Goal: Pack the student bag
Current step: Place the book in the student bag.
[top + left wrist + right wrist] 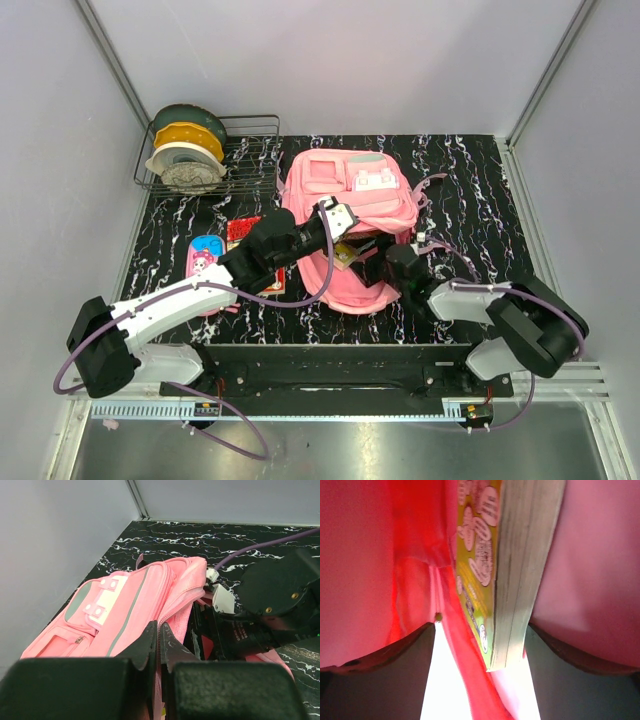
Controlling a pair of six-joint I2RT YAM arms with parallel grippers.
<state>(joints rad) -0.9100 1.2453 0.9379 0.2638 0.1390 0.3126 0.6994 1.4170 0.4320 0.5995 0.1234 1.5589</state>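
The pink student bag (352,190) lies on the dark marbled table, its opening facing the arms. In the left wrist view the bag (120,605) shows its white clasp patch and grey stripes. My left gripper (160,628) is shut on the pink zipper edge of the opening and holds it up; it also shows in the top view (338,230). My right gripper (480,628) is inside the bag with its jaws apart. A book (520,560) with a yellow-green cover stands between them, beside a red strap. The book's corner (347,256) peeks out at the opening.
A wire rack (250,135) with plates and bowls stands at the back left. A pink-and-blue pencil case (205,256) and a red book (243,230) lie left of the bag, under my left arm. Walls close in on both sides.
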